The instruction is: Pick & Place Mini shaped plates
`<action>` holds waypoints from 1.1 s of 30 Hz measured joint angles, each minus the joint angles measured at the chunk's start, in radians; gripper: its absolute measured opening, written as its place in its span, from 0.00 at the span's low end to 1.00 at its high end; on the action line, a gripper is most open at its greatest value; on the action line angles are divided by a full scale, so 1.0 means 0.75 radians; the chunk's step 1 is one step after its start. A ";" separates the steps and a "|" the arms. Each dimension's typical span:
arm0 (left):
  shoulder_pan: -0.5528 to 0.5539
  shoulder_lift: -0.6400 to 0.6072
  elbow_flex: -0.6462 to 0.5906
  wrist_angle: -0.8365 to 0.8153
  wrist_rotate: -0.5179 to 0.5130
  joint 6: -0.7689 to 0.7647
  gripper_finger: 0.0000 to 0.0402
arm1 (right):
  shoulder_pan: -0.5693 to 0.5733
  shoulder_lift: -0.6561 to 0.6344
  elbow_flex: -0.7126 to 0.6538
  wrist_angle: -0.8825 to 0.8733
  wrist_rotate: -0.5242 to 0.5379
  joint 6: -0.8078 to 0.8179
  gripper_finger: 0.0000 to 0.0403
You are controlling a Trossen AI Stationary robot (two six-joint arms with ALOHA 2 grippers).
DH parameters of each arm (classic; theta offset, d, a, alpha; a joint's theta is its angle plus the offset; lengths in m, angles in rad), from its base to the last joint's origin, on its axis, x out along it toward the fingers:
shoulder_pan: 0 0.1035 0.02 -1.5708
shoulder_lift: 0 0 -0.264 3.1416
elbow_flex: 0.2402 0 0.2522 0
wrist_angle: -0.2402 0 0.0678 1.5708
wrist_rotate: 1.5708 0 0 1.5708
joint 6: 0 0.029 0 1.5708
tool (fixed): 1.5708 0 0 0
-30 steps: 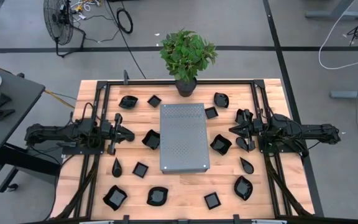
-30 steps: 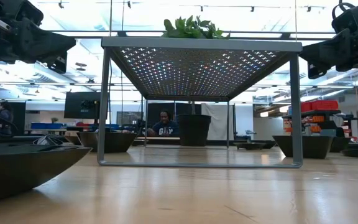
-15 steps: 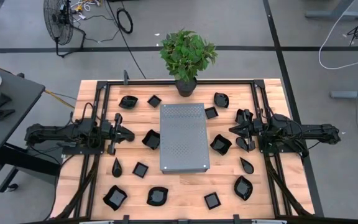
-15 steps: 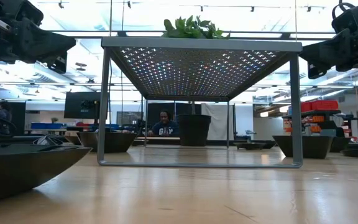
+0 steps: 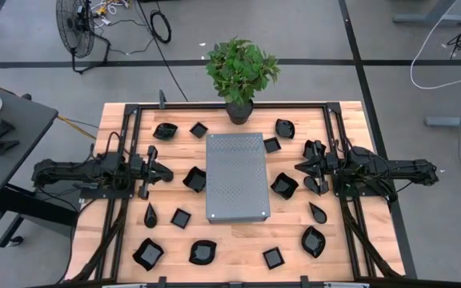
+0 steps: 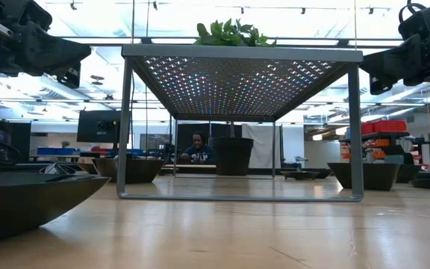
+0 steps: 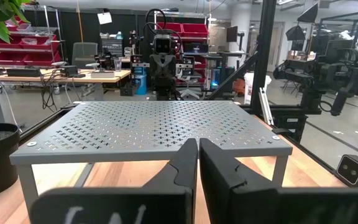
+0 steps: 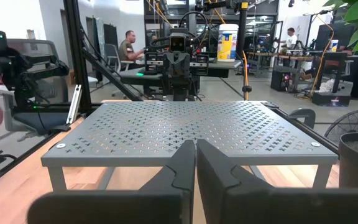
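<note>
While both dark arms wait at the sides of the light wooden table, we see the left gripper hovering just left of the centre, its two fingers pressed together and holding nothing. Our right gripper mirrors it on the other side, its fingers likewise pressed together and empty. Each points inward at the grey perforated metal stand, a rectangular platform on four thin legs in the middle of the table; in the low view we look underneath its top.

We count the small glossy black mini plates scattered on the wood all round that stand, none on top of it. One wavy-edged dish lies just beside the stand's left edge, near the left gripper, and another sits just beside its right edge, below the right gripper. More squares, teardrops and rounded ones spread along the near edge and at the far corners. A teardrop dish rests near the left arm's rail.

At the far edge stands a leafy green plant in a dark pot. Beyond the table, in the low view, we make out a seated person
</note>
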 joint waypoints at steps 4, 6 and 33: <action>0.000 0.000 0.000 0.000 -0.001 0.000 0.06 | 0.000 0.000 0.000 0.000 0.000 0.000 0.05; 0.000 0.000 0.000 0.000 0.000 0.000 0.06 | 0.000 0.000 -0.001 0.000 0.000 0.000 0.05; 0.000 -0.001 0.091 0.051 0.040 -0.147 0.06 | 0.000 0.000 0.000 0.124 0.016 0.062 0.05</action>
